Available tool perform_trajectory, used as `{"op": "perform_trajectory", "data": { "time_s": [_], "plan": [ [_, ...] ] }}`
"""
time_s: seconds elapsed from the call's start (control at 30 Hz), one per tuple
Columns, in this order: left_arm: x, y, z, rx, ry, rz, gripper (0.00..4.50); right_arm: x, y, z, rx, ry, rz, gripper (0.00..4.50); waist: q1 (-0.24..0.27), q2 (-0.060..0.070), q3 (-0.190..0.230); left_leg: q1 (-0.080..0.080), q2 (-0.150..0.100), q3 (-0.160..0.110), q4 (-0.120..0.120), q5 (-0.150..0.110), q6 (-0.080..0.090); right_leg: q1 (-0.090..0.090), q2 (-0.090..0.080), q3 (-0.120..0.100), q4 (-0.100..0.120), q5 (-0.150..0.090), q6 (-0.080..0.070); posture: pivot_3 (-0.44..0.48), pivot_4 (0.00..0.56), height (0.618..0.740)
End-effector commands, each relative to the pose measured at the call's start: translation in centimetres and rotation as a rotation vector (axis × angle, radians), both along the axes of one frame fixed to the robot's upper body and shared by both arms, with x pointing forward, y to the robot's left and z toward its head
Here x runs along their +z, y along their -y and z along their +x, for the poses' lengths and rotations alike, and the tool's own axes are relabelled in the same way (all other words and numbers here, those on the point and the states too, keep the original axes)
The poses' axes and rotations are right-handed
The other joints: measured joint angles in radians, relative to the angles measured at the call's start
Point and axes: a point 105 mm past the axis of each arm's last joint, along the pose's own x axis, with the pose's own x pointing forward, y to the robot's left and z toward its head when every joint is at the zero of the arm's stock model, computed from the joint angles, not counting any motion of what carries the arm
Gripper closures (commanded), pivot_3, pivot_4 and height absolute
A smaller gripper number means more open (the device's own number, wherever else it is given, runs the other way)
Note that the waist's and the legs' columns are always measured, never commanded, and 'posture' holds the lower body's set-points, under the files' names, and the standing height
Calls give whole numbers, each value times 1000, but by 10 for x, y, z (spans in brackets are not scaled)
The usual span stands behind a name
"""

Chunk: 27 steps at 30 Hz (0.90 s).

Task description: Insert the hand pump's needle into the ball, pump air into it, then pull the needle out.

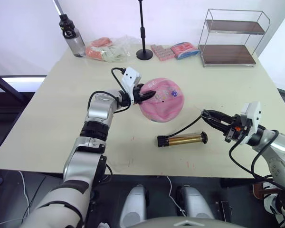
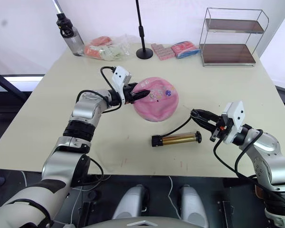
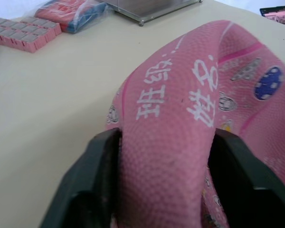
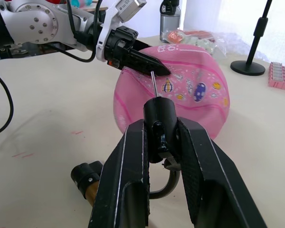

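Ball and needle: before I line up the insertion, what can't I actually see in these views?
- Valve on the ball: not identifiable among the prints, head views; too small.
- Ball's far side: left wrist view, hidden by the fold pinched in the left gripper.
- Needle: too thin to see clearly in head views.
- Hand pump: handle end cut off by the right gripper, right wrist view.

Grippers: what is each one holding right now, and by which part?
The left gripper pinches a raised fold of the ball at its edge. The right gripper clamps the black fitting of the needle.
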Motion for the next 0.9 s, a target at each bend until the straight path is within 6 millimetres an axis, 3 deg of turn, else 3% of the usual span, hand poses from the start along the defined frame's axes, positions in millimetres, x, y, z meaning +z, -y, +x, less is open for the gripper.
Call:
{"op": "perform_trajectory", "data": {
  "time_s": [0.03,0.07,0.13,0.23,0.57,0.9],
  "plan": [
    [14,1,1,1,67,1,2945,8,-1,-2,9,37,4,4143,0,0,0,0,0,0,0,0,0,0,0,0,0,0,0,0,150,740],
    [14,1,1,1,69,1,3472,8,-1,-2,9,37,4,4143,0,0,0,0,0,0,0,0,0,0,0,0,0,0,0,0,150,740],
    [14,1,2,2,71,-1,4113,9,-1,-3,8,36,6,4143,-1,0,0,0,0,0,0,0,0,0,0,0,1,0,0,0,150,740],
    [15,1,2,5,78,-3,4450,8,-2,-2,3,28,3,4143,-2,0,0,0,0,0,0,0,0,0,0,0,1,0,0,0,150,740],
    [12,8,-3,-3,84,-4,4486,15,-11,0,22,8,9,4143,0,0,0,1,0,0,0,0,0,0,0,0,1,0,0,0,150,740],
    [9,13,-3,2,101,29,4486,8,-28,18,-53,-79,-146,4143,0,0,0,1,0,0,1,0,0,0,0,0,1,1,-1,0,150,740]
  ]
}}
